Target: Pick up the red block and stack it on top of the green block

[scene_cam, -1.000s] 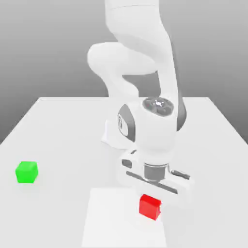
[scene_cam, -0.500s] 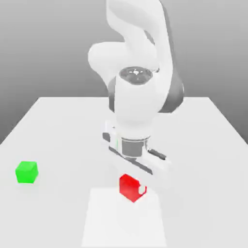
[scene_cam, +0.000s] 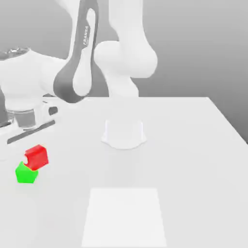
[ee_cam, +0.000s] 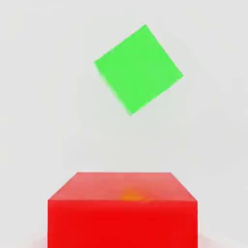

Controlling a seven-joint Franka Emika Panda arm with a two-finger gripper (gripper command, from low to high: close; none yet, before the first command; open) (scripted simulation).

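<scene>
Red block [scene_cam: 37, 157]: clamped in gripper [scene_cam: 25, 157] | overlaps upper part of green block [scene_cam: 26, 174], exterior view | green block: on table [scene_cam: 184, 164]

Bright, near-shadowless scene. Smooth white robot arm [scene_cam: 123, 63] washed out against the pale grey table [scene_cam: 184, 169]; edges nearly lost. Backdrop shaded darker toward the table line. Hand view: matte green cube [ee_cam: 139, 70] had one soft, smeared edge; matte red cube [ee_cam: 122, 223] showed a paler face, orange smudge.
</scene>
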